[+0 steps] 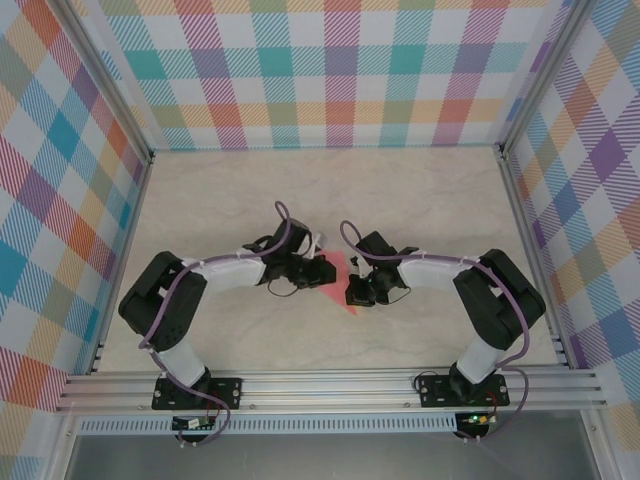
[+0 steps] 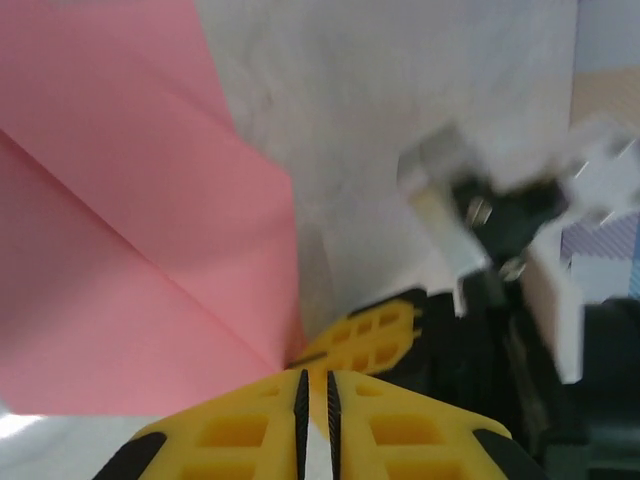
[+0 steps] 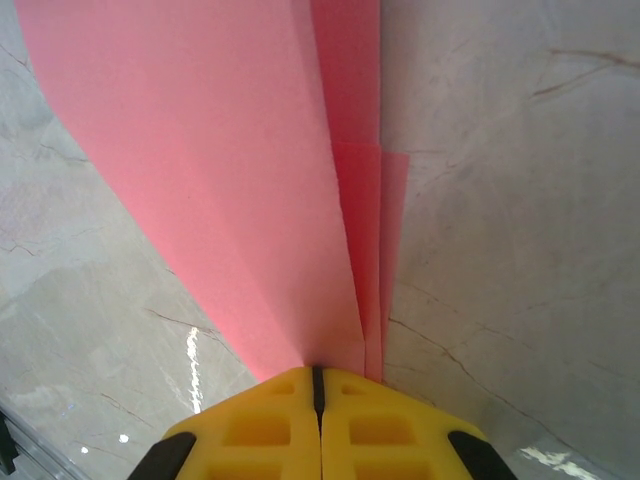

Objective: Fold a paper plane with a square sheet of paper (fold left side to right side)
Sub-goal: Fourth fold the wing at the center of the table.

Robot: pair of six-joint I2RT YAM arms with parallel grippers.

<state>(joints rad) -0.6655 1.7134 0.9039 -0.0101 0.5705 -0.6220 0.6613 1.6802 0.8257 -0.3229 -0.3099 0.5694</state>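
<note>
The salmon-pink paper [image 1: 341, 276] lies folded in layers on the table between the two arms. In the right wrist view the pink paper [image 3: 230, 170] rises in a curved flap with narrower layers beside it, and my right gripper [image 3: 318, 370] is shut on its near end. In the left wrist view the paper [image 2: 130, 250] shows a diagonal crease and tapers to a point at my left gripper [image 2: 315, 374]. Its jaws stand almost together with a thin slit and no pink between them. Overhead, the left gripper [image 1: 322, 268] and right gripper [image 1: 358, 290] flank the paper.
The pale marble-patterned tabletop [image 1: 420, 200] is walled by checked panels at the back and both sides. An aluminium rail [image 1: 330, 385] runs along the near edge. One yellow finger of the right gripper [image 2: 372, 335] sits just beyond my left fingertips.
</note>
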